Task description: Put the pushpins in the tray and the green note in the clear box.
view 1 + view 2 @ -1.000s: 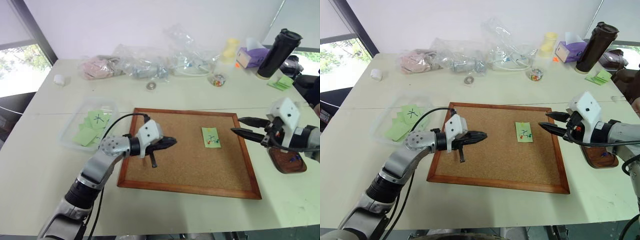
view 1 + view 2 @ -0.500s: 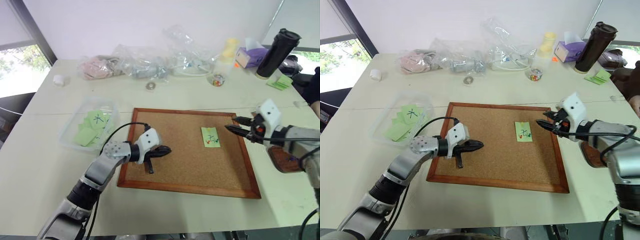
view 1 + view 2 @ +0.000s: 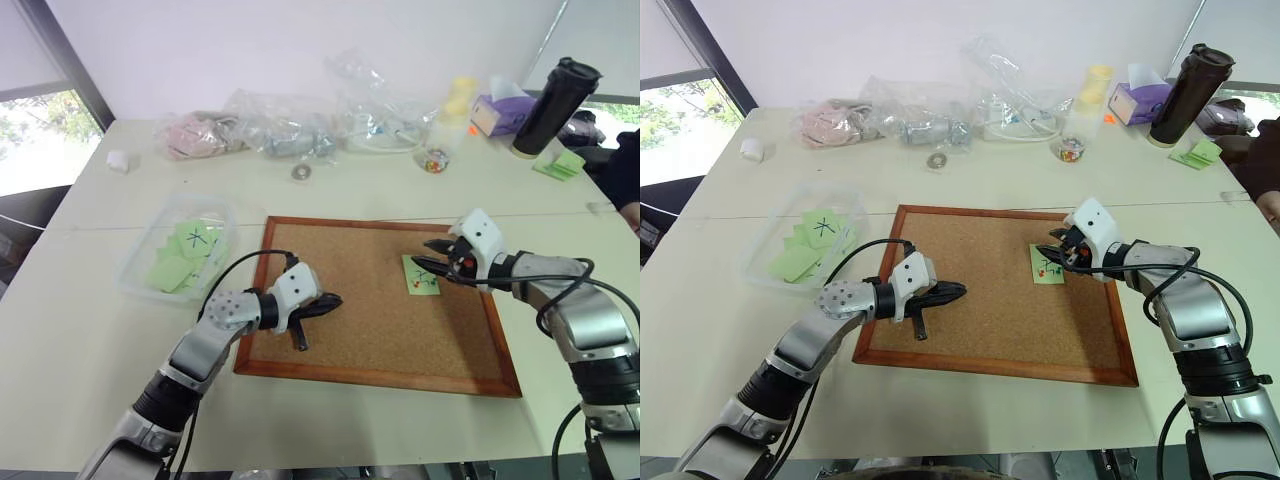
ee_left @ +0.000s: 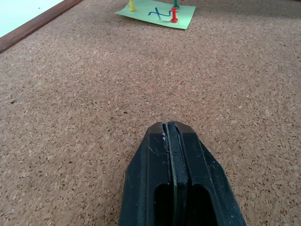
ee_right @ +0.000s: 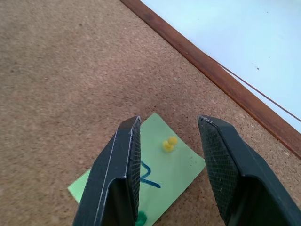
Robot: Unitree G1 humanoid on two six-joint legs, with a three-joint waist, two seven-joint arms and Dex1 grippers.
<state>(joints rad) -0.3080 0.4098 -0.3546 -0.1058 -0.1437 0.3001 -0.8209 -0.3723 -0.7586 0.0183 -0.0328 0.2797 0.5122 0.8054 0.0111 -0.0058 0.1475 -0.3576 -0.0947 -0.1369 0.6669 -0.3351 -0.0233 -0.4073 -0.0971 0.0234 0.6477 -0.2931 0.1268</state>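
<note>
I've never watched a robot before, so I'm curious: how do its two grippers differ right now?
The left gripper is shut and empty, over bare cork; the right gripper is open, its fingers either side of a yellow pushpin in the green note. The left sits well away from that note; the right hovers just above it. Both are over the corkboard.

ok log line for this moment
right gripper: open over yellow pushpin | green note: pinned on corkboard | left gripper: shut
</note>
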